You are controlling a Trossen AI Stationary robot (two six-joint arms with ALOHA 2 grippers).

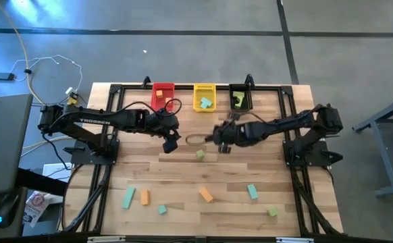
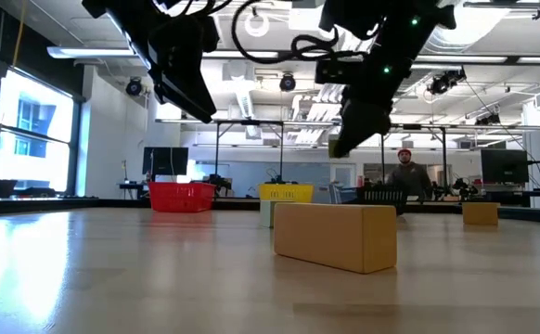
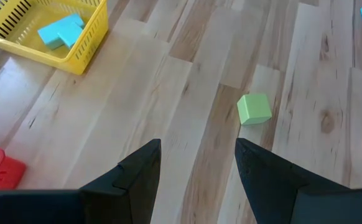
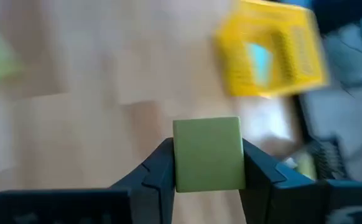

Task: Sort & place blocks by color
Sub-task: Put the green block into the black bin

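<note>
My right gripper is shut on a light green cube and hangs above the table's middle, in front of the bins. My left gripper is open and touches nothing. It hovers left of the right gripper, above bare wood. Another green cube rests on the table just beyond its fingers. Teal, orange and green blocks lie scattered toward the near edge, among them an orange bar and a teal bar. A teal block lies in the yellow bin. My right gripper pinches the green cube between its two fingers, one finger on each of two opposite side faces. The cube is lifted clear of the table, as the low view shows the gripper well above the wood.
Red bin, yellow bin and black bin stand in a row at the far edge. An orange block sits close to the low camera. A person is in the room behind the table.
</note>
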